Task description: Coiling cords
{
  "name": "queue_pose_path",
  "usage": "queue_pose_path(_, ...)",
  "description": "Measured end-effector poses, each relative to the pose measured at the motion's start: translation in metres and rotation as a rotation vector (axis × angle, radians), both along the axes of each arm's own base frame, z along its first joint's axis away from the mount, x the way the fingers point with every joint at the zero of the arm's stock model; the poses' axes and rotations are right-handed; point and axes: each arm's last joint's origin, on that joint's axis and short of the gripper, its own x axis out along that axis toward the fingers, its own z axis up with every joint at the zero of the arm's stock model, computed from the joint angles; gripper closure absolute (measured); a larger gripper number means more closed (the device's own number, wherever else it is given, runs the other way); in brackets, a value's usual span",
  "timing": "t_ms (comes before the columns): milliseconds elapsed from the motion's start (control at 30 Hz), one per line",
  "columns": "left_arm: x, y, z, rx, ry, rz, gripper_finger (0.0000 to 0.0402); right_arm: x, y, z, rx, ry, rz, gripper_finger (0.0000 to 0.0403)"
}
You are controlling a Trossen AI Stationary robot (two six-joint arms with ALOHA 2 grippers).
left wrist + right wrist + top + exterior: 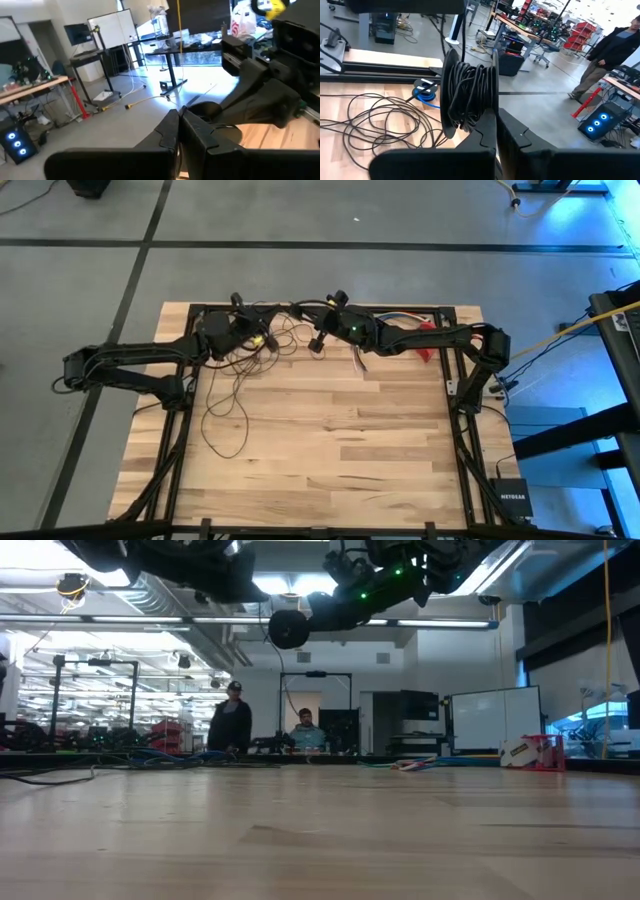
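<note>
**Spool raised, loose cord waiting on the table**

While our right gripper pinches a black spool wound with the cords — raised clear, likely for winding — our left gripper is shut beside it, holding a cord. Loose loops sprawl on the wooden table beneath.

Your overhead view is evenly lit: the wooden tabletop looks warm and sharp, with only faint shadows beneath the arms. Beyond the tabletop's right edge, blue-white glare washes over the floor. From tabletop height, the near wood is blurred, and bright ceiling lights behind the arms turn them into dark silhouettes. In the left wrist view, daylight burns out the floor beyond the tabletop. In the right wrist view, the spool of cords is crisp and the far room hazy.
</note>
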Motion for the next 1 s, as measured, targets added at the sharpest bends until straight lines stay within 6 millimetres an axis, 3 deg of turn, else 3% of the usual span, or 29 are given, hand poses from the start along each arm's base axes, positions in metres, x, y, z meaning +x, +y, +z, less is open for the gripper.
queue_pose_path(300, 0.003, -0.005, 0.003, -0.064, -0.092, -0.114, 0.0394, 0.001, -0.001, 0.004, 0.007, -0.069, 0.002, 0.0402)
queue_pose_path(533, 0.017, -0.008, -0.001, -0.047, -0.142, -0.152, 0.0394, 0.005, -0.001, 0.0, -0.001, -0.097, 0.006, 0.0402)
queue_pose_path(1000, 0.043, -0.005, -0.031, -0.042, -0.026, -0.17, 0.0394, 0.007, -0.003, 0.001, 0.003, -0.16, 0.007, 0.0402)
